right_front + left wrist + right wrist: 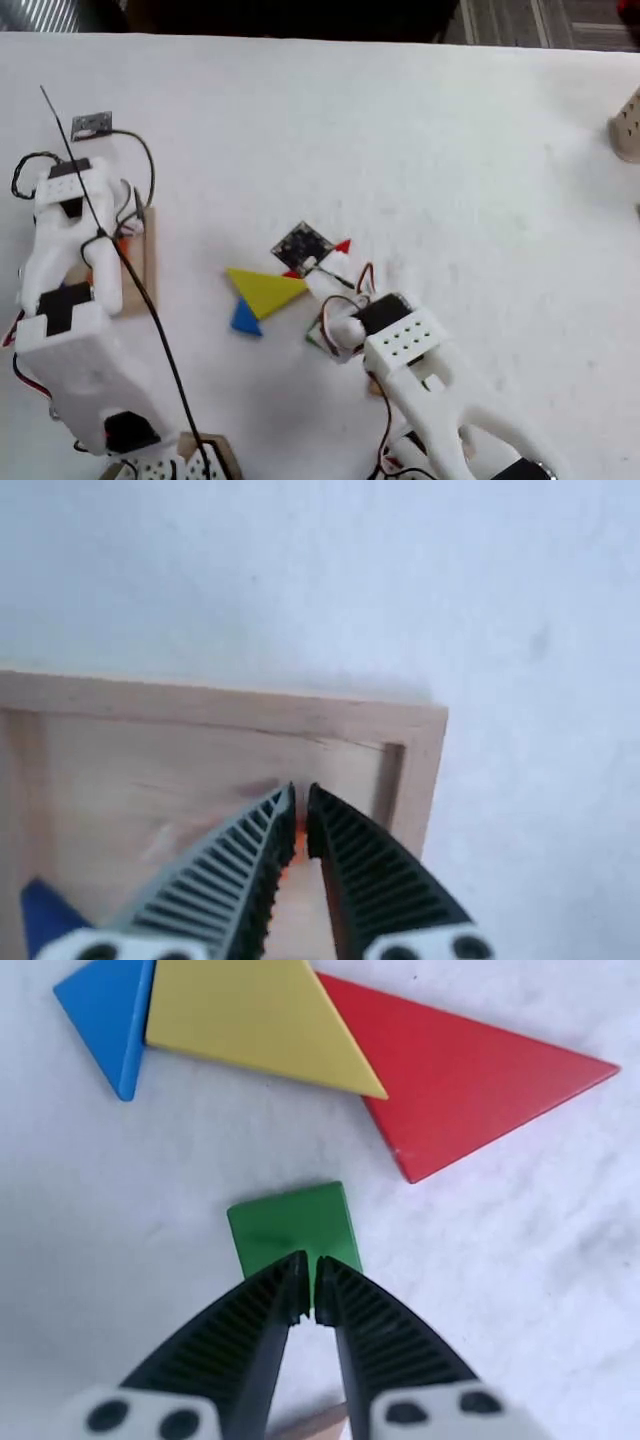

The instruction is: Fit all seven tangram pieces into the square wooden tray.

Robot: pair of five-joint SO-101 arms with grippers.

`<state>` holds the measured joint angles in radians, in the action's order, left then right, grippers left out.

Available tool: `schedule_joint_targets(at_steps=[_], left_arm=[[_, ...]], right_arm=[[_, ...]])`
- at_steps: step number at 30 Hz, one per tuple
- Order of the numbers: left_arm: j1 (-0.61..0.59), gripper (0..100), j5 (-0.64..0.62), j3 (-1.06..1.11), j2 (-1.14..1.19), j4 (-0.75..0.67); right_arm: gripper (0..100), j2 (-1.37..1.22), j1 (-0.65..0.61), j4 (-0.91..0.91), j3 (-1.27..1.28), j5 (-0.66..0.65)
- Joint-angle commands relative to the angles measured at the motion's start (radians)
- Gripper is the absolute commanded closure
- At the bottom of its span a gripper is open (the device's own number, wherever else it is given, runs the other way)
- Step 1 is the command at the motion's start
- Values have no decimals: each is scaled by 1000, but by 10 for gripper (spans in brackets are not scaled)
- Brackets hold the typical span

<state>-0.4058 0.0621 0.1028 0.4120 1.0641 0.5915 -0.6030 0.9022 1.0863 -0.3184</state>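
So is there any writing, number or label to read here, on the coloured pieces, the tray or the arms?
No text can be read anywhere.
Yellow triangle, red triangle, blue triangle, green square, orange piece: plain colour, no marks.
Wooden tray: bare wood, no label.
Small dark circuit board on an arm: any print is too small to read.

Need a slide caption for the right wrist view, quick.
Right gripper, shut, at the edge of the green square; blue triangle, yellow triangle and red triangle lie beyond it.
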Motion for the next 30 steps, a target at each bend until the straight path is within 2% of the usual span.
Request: schedule_joint_targets(at_steps=[1, 13, 19, 27, 30], left_arm=[[-2, 973, -14, -54, -38, -14], [-10, 976, -21, -83, -41, -14], [-67, 976, -235, -104, -36, -23], [-64, 976, -236, -98, 18, 0], [-62, 976, -189, -104, 54, 21]], right_arm=[[981, 30, -8, -15, -6, -14], [981, 30, -8, -15, -6, -14], [981, 30, -8, -15, -6, -14], [981, 30, -8, -15, -6, -14], [981, 30, -8, -15, -6, -14]])
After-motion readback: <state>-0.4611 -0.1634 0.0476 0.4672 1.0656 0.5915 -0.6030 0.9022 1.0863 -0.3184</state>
